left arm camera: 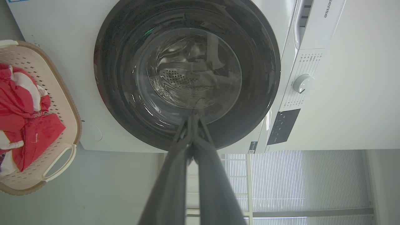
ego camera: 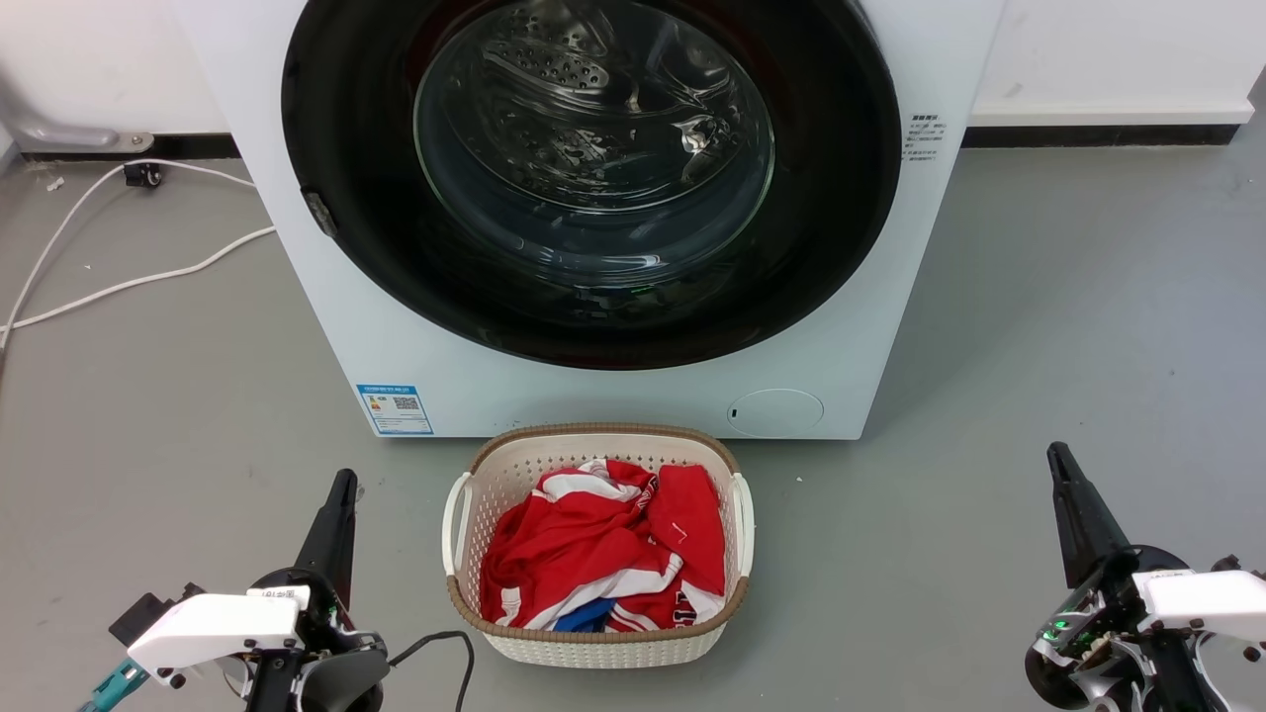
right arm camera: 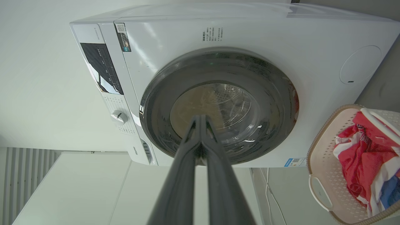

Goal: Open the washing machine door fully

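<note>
A grey floor spreads before the robot. Nearest, at the lower left of the head view, the left tool points up the picture with its two dark fingers pressed together and nothing between them. The right tool at the lower right is closed and empty in the same way. Both hang well apart from everything else. Between them and a little further on, a cream perforated basket stands on the floor, holding crumpled red, white and blue clothes. Just behind the basket rises the white washing machine. The washing machine door takes up most of the machine's front and lies shut against it, its wide glossy black rim ringing a clear glass bowl through which the steel drum shows. A white cable trails over the floor to the machine's left. Beyond it stands a pale wall.
</note>
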You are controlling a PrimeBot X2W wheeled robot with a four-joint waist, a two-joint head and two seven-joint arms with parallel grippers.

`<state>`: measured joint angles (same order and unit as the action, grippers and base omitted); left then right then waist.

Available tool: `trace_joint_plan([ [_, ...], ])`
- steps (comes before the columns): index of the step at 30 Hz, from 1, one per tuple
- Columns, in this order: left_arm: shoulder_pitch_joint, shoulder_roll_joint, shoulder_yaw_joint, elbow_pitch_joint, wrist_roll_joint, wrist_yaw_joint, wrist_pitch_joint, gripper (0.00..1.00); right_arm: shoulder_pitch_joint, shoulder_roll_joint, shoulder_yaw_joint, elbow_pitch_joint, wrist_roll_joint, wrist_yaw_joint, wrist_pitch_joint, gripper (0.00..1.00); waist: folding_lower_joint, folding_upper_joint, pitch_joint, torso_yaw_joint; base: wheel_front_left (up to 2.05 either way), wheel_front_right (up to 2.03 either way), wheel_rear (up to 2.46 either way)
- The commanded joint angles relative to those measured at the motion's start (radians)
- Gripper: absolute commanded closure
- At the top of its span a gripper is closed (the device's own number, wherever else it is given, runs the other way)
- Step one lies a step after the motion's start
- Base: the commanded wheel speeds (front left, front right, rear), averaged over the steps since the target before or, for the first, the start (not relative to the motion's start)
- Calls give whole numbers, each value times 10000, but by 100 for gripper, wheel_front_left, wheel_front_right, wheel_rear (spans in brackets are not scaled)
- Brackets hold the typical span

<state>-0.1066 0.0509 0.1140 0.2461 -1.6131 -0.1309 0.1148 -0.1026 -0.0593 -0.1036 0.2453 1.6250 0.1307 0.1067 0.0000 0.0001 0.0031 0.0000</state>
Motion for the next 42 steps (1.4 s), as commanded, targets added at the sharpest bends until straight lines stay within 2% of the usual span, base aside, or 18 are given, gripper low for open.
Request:
trace_joint_plan([
  [1, -63, -25, 21, -3, 1, -29, 21, 100, -121, 28, -13, 11, -82, 0, 22, 100, 0, -1, 0, 0, 0, 0, 0],
  [16, -63, -25, 24, -3, 1, -29, 21, 100, -123, 45, -33, 11, -77, 0, 44, 100, 0, -1, 0, 0, 0, 0, 0],
  [17, 12, -2, -6, 31, 0, 0, -4, 0, 17, 10, -17, 25, -42, 0, 6, 0, 0, -1, 0, 0, 0, 0, 0],
  [24, 333, -24, -79, 233, 93, 2, -200, 0, 353, 37, 1, 287, -204, -2, -180, 0, 0, -1, 4, 0, 0, 0, 0],
  [30, 353, -22, 101, 133, 773, 20, -502, 0, 426, 40, -148, 120, -960, -1, -477, 0, 0, -1, 15, 0, 0, 0, 0],
  [40, 397, -19, 37, -625, 2727, 427, -961, 0, 566, 46, -151, -733, -3406, 0, -929, 0, 0, -1, 63, 10, 0, 0, 0],
  [41, 438, -17, -86, -855, 3401, 614, -1087, 0, 622, 48, -92, -981, -4163, 1, -1051, 0, 0, -1, 76, 14, 0, 0, 0],
  [42, 453, -17, -134, -922, 3641, 677, -1130, 0, 643, 48, -66, -1057, -4419, 1, -1093, 0, 0, -1, 80, 14, 0, 0, 0],
])
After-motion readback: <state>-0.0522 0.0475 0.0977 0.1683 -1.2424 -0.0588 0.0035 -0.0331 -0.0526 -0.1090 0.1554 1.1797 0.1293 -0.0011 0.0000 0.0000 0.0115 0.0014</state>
